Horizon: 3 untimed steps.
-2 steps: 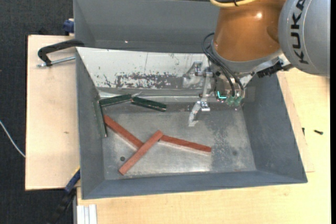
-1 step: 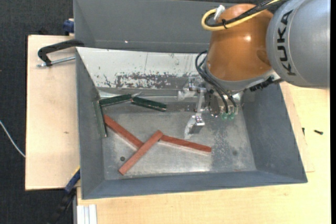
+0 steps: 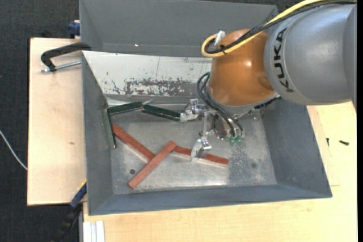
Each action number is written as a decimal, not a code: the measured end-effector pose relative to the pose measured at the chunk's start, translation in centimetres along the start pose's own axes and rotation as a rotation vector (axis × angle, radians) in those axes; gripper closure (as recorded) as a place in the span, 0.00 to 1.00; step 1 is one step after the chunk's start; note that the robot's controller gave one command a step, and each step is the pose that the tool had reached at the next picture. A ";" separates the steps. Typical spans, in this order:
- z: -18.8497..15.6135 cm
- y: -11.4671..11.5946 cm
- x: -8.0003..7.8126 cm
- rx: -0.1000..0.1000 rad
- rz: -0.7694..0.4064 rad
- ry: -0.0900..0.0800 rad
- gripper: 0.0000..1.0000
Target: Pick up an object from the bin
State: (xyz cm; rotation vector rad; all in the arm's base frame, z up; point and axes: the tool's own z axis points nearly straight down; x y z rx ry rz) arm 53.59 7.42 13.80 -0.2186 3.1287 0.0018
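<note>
In the middle of the grey bin [image 3: 93, 139], the tool [image 3: 195, 132] hangs low under the arm's orange cover, its two metal fingers [image 3: 200, 147] spread wide with nothing between them. One fingertip sits over the middle of a short red-brown stick [image 3: 212, 160] lying flat on the floor; the other is just beside the tip of a dark green stick [image 3: 161, 113]. Two longer red-brown sticks [image 3: 150, 166] lie crossed to the left, and more green sticks [image 3: 108, 128] rest by the left wall.
</note>
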 end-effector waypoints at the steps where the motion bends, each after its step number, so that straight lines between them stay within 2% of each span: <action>1: 6.2 -0.5 2.9 -0.001 0.000 0.013 1.00; 2: 6.2 -0.5 2.9 -0.001 0.001 0.013 1.00; 3: -11.1 -1.8 2.5 0.001 -0.058 -0.008 1.00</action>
